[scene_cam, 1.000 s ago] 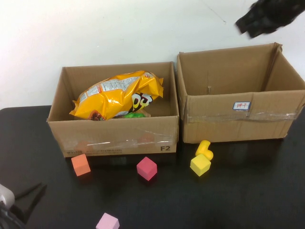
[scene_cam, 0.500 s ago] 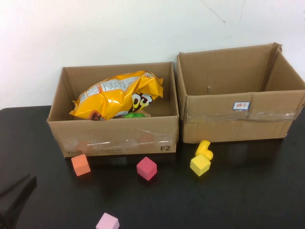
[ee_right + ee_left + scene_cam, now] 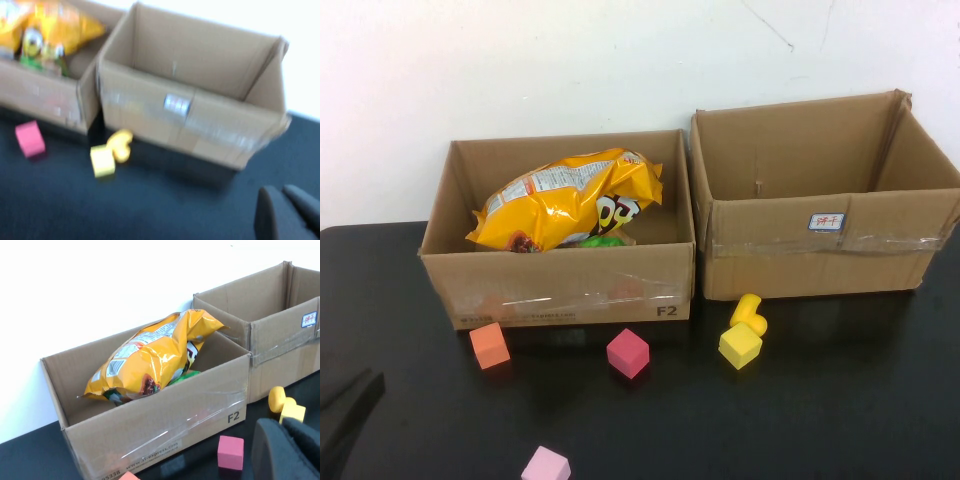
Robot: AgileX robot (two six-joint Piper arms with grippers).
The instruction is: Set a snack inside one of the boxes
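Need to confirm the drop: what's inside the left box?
The left box holds a yellow snack bag lying tilted, with something green under it, mostly covered. The floor beneath is hidden. The right box looks empty.

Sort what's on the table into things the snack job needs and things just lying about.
Job:
- orange snack bag, lying in the left box
- right box
- left gripper, shut, high at the near left
- right gripper, shut, near right

Lying about:
- orange block
- red block
- two yellow blocks
- pink block
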